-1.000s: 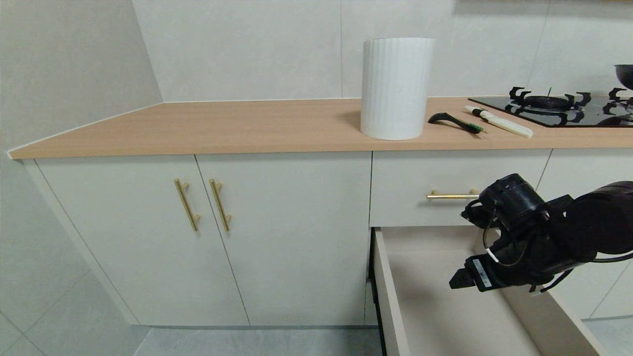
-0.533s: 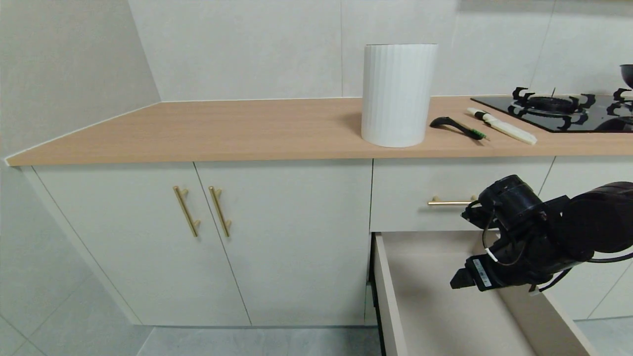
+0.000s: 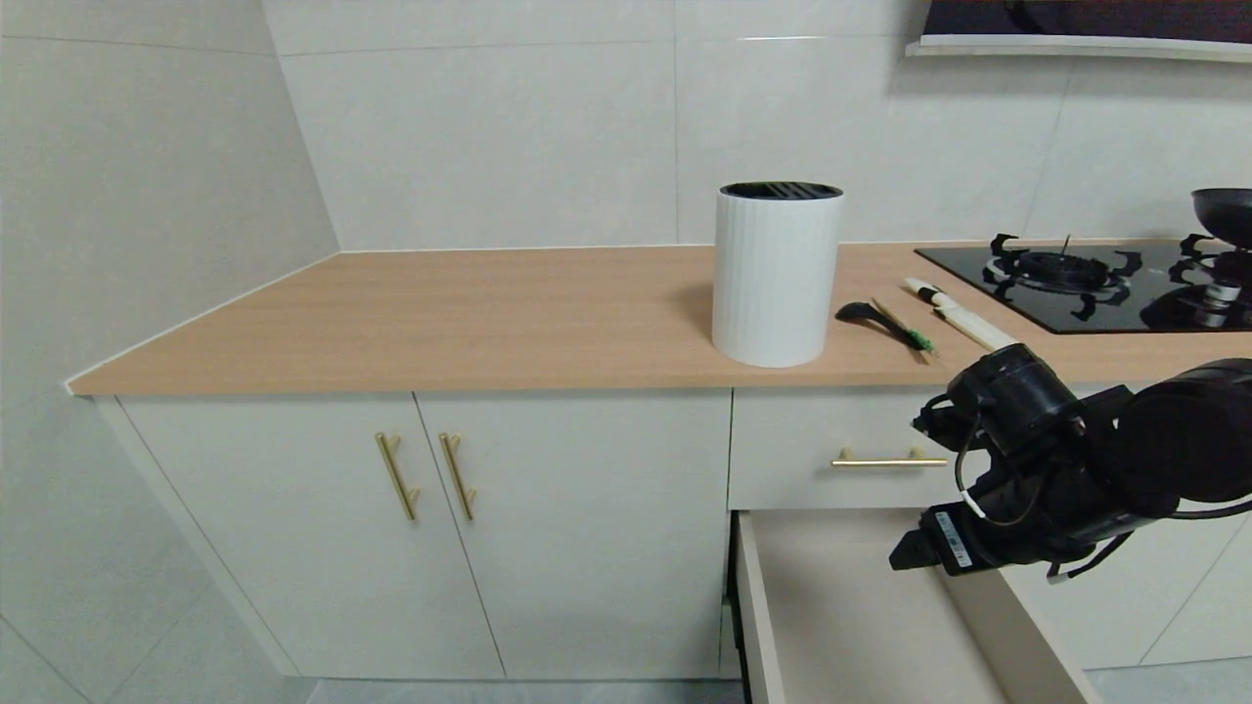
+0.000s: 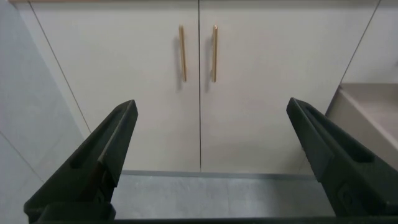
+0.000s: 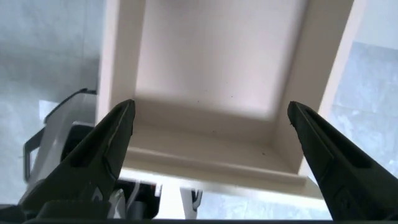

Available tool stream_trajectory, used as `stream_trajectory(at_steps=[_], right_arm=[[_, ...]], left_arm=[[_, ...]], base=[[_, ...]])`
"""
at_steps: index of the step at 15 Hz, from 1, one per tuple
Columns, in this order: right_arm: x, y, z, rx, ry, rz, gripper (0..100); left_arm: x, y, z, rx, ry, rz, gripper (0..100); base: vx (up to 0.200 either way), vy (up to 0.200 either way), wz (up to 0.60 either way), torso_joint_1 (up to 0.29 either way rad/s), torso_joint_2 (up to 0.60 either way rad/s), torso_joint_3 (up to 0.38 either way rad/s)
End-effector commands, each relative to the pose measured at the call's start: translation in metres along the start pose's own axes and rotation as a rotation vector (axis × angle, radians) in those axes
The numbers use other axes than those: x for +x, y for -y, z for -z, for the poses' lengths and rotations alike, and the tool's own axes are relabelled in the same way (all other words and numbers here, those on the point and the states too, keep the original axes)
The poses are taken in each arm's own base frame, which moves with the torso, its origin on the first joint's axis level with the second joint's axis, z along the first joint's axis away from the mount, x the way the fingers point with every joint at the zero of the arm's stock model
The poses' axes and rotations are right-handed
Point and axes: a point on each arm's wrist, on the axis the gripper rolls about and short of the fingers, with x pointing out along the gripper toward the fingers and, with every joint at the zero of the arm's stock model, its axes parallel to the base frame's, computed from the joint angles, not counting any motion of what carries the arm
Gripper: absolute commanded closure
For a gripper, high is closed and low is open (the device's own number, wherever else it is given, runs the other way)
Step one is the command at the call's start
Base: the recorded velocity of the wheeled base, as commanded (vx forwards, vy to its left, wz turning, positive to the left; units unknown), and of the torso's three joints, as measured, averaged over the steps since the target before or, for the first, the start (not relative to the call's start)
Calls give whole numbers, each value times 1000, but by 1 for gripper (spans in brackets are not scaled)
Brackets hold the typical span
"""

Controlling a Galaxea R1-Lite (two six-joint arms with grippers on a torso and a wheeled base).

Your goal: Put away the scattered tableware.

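Note:
On the wooden countertop [image 3: 440,313], beside a white ribbed holder [image 3: 778,279], lie a black spoon [image 3: 866,315], thin chopsticks with a green band [image 3: 905,330] and a white knife [image 3: 954,313]. Below them an empty pulled-out drawer [image 3: 841,626] stands open. My right gripper [image 3: 910,555] hangs over the drawer; in the right wrist view it [image 5: 210,106] is open above the bare drawer floor [image 5: 217,56]. My left gripper [image 4: 211,106] is open and empty, facing the cabinet doors [image 4: 199,50] low near the floor.
A black gas stove [image 3: 1076,279] with a dark pan [image 3: 1223,210] fills the counter's right end. A shut drawer with a gold handle [image 3: 885,460] sits above the open one. Double cabinet doors [image 3: 430,479] are shut. Walls close off the left and back.
The head camera has risen, so the counter sits lower in the picture and the holder's slotted top shows. The tableware has not moved. The right arm holds the same place.

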Motion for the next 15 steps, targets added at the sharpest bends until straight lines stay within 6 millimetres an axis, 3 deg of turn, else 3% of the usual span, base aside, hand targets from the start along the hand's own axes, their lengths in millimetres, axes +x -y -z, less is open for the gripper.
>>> stream_trajectory(at_steps=[1, 6, 10, 11, 15], right_arm=[[0, 0, 0, 0, 0, 0, 0], [1, 0, -1, 1, 12, 15, 0], [24, -5, -6, -3, 74, 117, 0], [25, -9, -13, 3, 129, 122, 0], [-10, -11, -83, 75, 451, 68, 0]], left_arm=[[0, 0, 0, 0, -1, -1, 0], [0, 0, 0, 0, 0, -1, 0], [0, 0, 0, 0, 0, -1, 0], [0, 0, 0, 0, 0, -1, 0], [0, 0, 0, 0, 0, -1, 0]], base=[[0, 0, 0, 168, -471, -266], [0, 0, 0, 186, -451, -262], [0, 0, 0, 42, -96, -60], [0, 0, 0, 0, 0, 0], [0, 0, 0, 0, 0, 0]])
